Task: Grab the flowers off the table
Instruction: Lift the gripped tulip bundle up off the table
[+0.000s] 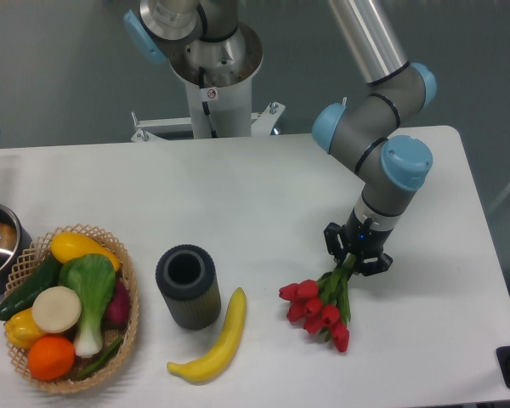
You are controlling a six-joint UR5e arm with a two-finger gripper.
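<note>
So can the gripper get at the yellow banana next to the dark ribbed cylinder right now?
Probably not yet: the gripper looks shut on the red tulips' stems, though the yellow banana lies uncovered.

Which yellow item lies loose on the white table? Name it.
The long curved yellow banana, beside the dark ribbed cylinder; the other yellow produce sits inside the woven basket.
</note>
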